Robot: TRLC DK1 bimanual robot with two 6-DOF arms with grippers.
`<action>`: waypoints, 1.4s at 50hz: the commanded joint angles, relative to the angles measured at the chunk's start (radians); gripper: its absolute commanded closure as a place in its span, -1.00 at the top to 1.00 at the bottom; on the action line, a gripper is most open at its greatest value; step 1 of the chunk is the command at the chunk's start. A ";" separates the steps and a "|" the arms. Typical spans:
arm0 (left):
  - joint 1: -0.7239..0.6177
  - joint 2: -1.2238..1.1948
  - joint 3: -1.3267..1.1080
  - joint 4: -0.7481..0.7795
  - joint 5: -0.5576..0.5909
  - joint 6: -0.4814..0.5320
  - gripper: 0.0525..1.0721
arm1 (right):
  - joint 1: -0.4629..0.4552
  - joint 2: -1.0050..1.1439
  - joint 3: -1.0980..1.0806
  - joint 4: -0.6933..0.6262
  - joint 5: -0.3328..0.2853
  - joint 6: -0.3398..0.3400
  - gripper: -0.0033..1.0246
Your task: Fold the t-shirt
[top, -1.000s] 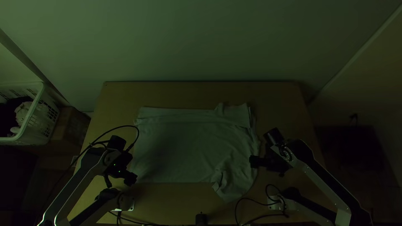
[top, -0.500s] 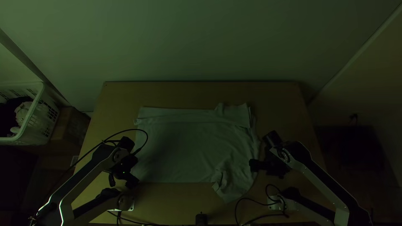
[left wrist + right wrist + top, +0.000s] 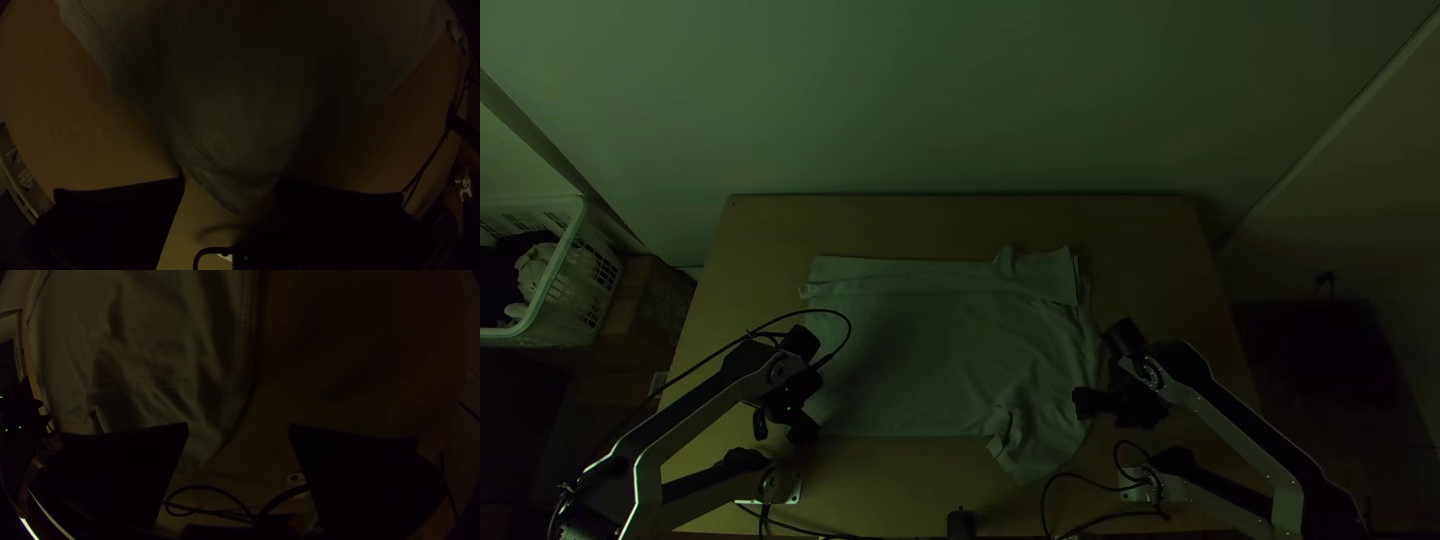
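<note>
The pale t-shirt (image 3: 930, 350) lies mostly flat across the table, its far edge turned over in a long strip and its right part wrinkled, with a bunched flap at the near right. My left gripper (image 3: 802, 430) is at the shirt's near left corner; in the left wrist view the left gripper (image 3: 230, 182) stands open above the corner of the cloth (image 3: 235, 125). My right gripper (image 3: 1080, 402) is over the shirt's right edge; in the right wrist view the right gripper (image 3: 239, 427) is open, with the cloth (image 3: 150, 355) below and to one side.
A white laundry basket (image 3: 555, 290) with cloth inside stands off the table's left side. Cables (image 3: 1080, 480) loop near the table's front edge, beside a small black object (image 3: 960, 523). Bare wood (image 3: 1140, 235) shows at the back right of the table.
My left arm has shifted a little to the right, toward the shirt's near left corner. The right arm has moved slightly nearer and left. The shirt lies as before.
</note>
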 commanded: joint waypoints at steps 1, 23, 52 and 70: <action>-0.039 0.004 -0.011 0.005 -0.003 -0.019 -0.18 | 0.007 0.029 -0.039 0.010 -0.019 -0.018 0.79; -0.015 0.004 -0.013 0.059 0.012 0.001 -0.95 | 0.073 0.100 -0.051 0.016 -0.085 -0.044 0.51; 0.039 0.008 -0.006 0.074 0.012 0.044 -0.95 | 0.211 0.233 -0.026 0.175 -0.057 0.005 -0.81; 0.076 0.000 -0.006 0.088 0.012 0.061 -0.95 | 0.185 0.161 0.001 0.120 -0.032 0.006 -0.94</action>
